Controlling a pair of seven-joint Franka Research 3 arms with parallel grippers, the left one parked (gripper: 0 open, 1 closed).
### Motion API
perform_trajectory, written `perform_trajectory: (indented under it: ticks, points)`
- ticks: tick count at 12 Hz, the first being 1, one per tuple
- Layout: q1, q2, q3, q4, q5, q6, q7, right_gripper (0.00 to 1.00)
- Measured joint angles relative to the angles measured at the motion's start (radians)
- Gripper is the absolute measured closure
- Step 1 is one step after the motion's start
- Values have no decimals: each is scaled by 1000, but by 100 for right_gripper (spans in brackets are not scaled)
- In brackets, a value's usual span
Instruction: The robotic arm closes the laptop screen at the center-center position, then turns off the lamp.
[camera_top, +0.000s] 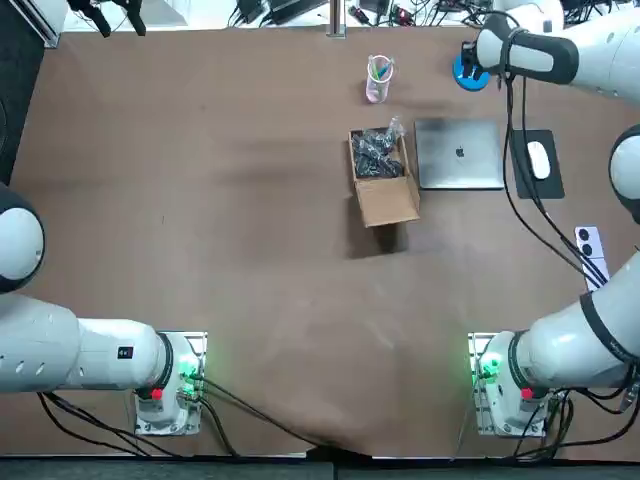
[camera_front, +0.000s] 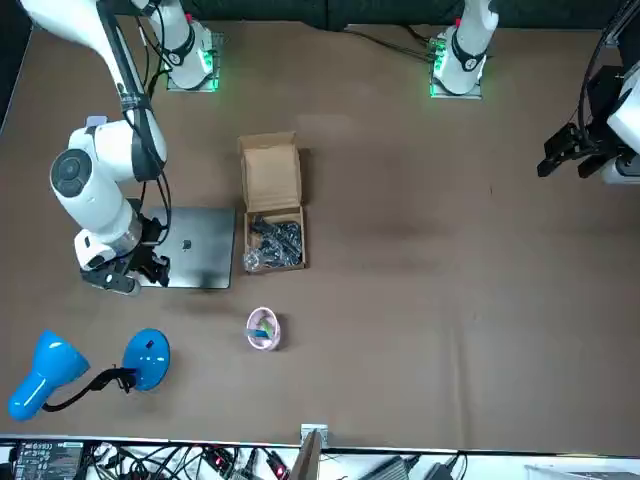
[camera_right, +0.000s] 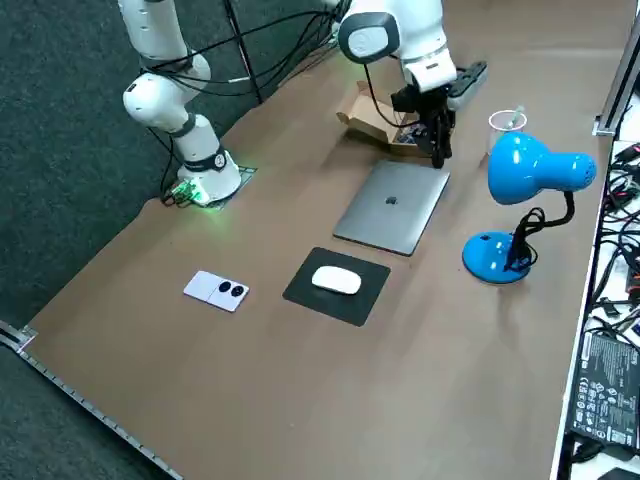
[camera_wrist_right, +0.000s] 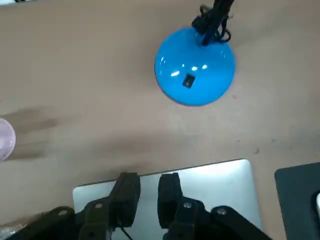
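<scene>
The silver laptop (camera_top: 459, 153) (camera_front: 195, 247) (camera_right: 392, 205) (camera_wrist_right: 205, 184) lies shut flat on the brown table. Beyond its back edge stands the blue lamp, with its round base (camera_top: 470, 72) (camera_front: 147, 358) (camera_right: 495, 255) (camera_wrist_right: 195, 65) and its head (camera_front: 40, 375) (camera_right: 530, 168). A small black switch (camera_wrist_right: 188, 81) sits on top of the base. My right gripper (camera_front: 128, 280) (camera_right: 437, 145) (camera_wrist_right: 147, 187) hovers over the laptop's edge nearest the lamp. It is open with nothing held and stands apart from the lamp base.
An open cardboard box (camera_top: 380, 170) (camera_front: 272, 210) (camera_right: 375, 115) holding dark items sits beside the laptop. A pink cup (camera_top: 379, 78) (camera_front: 263, 329) (camera_wrist_right: 5, 139) stands near the lamp. A white mouse (camera_top: 538, 160) (camera_right: 337, 281) rests on a black pad, with a small white device (camera_top: 590, 243) (camera_right: 217, 290) closer to the arm's base.
</scene>
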Motion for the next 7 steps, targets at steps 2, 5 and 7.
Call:
perform_trajectory:
  ticks: [2, 5, 7]
  points:
    - [0, 0, 0, 17, -14, -11, 6, 74]
    - [1, 0, 0, 24, -20, -11, 10, 98]
    - [1, 0, 0, 38, -40, -11, 24, 98]
